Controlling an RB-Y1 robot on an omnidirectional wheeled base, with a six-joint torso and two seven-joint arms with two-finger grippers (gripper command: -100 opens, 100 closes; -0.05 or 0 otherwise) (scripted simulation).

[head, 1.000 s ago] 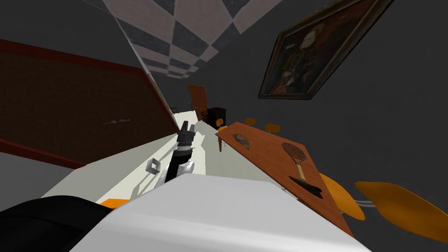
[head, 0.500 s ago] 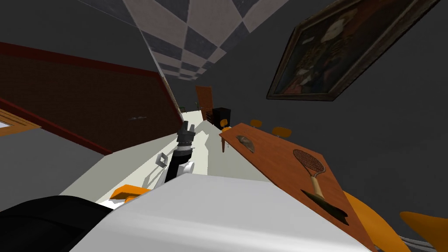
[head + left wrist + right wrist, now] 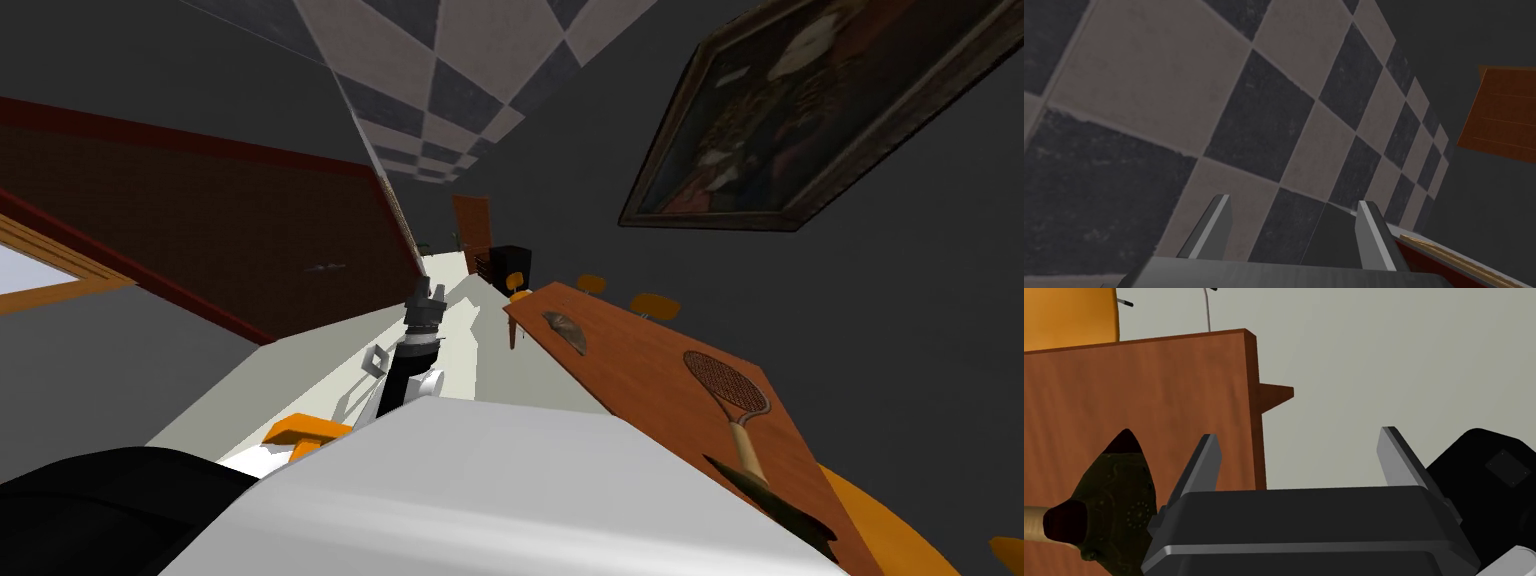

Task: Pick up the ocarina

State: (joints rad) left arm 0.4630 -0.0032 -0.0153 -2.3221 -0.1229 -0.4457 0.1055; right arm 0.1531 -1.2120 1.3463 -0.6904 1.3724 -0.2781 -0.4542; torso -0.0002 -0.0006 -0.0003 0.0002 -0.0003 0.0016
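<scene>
The ocarina (image 3: 1119, 498) is a dark olive, pointed shape lying near the edge of a reddish wooden table (image 3: 1174, 388). It sits just outside one finger of my right gripper (image 3: 1299, 434), which is open with nothing between its fingers. In the head view the ocarina (image 3: 775, 505) lies at the near end of the table (image 3: 640, 350), touching the handle of a racket (image 3: 730, 385). My left gripper (image 3: 425, 293) is held out ahead of my chest, open (image 3: 1293, 201) and empty.
A grey fan-shaped object (image 3: 563, 330) lies at the table's far end. Orange chairs (image 3: 655, 303) line its far side and an orange seat (image 3: 305, 432) is near my left. A black cabinet (image 3: 510, 262) and brown door (image 3: 470, 225) stand beyond.
My head view has shifted: the table, racket and ocarina have slid toward the lower right corner. The left arm holds the same pose.
</scene>
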